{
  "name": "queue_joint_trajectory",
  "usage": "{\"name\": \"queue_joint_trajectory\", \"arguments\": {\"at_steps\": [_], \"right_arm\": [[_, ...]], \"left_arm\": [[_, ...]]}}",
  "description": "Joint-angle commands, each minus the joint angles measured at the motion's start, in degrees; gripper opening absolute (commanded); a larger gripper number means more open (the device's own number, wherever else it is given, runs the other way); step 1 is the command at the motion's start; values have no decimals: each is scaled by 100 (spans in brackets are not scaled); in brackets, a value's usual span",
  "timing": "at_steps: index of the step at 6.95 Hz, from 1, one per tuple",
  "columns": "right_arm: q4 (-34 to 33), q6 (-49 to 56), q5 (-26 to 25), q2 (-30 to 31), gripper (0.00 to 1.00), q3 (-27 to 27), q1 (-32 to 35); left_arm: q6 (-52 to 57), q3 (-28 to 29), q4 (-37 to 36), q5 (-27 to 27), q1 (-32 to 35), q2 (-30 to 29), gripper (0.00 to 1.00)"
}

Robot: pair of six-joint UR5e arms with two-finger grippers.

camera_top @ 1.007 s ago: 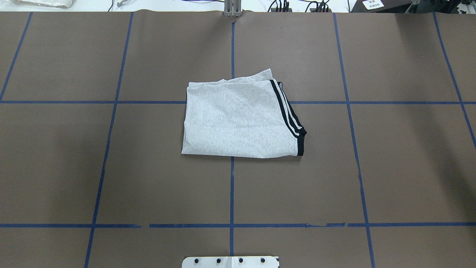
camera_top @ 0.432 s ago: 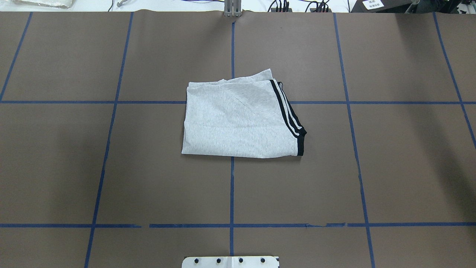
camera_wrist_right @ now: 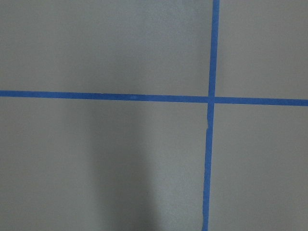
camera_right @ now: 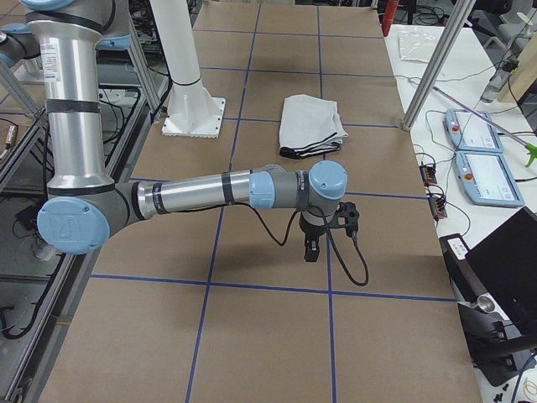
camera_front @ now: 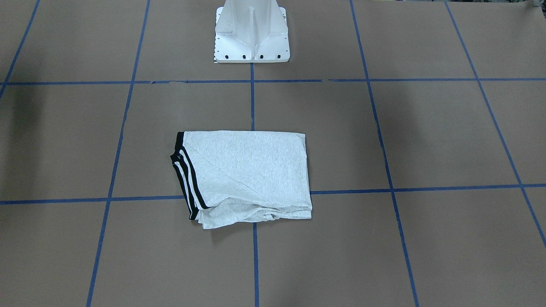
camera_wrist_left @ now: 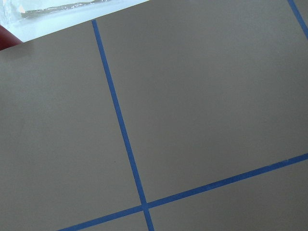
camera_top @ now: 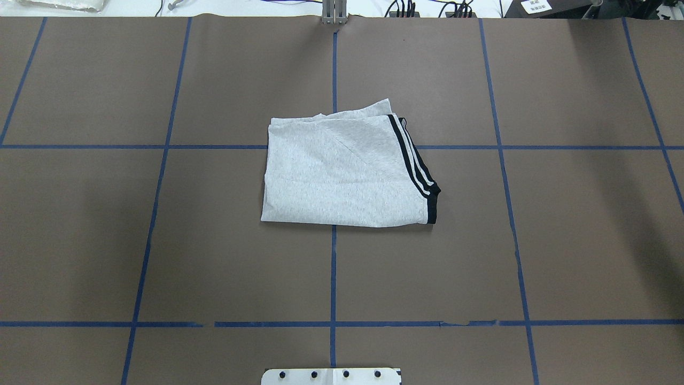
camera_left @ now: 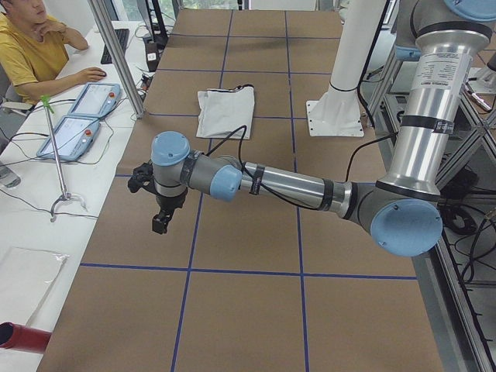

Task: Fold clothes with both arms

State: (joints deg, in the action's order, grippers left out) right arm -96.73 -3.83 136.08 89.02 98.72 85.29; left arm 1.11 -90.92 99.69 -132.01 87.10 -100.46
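Note:
The grey T-shirt (camera_top: 342, 171) lies folded into a compact rectangle at the table's centre, its black-white stripes (camera_top: 414, 166) along one edge; it also shows in the front-facing view (camera_front: 247, 170) and far off in both side views (camera_left: 225, 108) (camera_right: 310, 122). Neither arm is near it. The left gripper (camera_left: 160, 221) hangs over bare brown paper at the table's left end. The right gripper (camera_right: 311, 250) hangs over the paper at the right end. Both are open. The right wrist view shows only brown paper with blue tape lines.
The white pedestal (camera_front: 251, 34) stands at the robot's side of the table. A seated person (camera_left: 31, 46) and teach pendants (camera_left: 81, 116) are at a side desk beyond a metal post (camera_left: 116, 54). A plastic bag (camera_left: 23, 279) lies near the left end.

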Motion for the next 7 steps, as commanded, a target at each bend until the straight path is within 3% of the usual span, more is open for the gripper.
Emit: {"name": "queue_joint_trajectory", "arguments": {"at_steps": [1,7], "right_arm": [[285,5,-20,159,100,-28,5],[286,-13,-3,168,100,-55,5]], "left_arm": [[3,5,7,0,0,0,100],[3,-74,7,0,0,-26,100]]}}
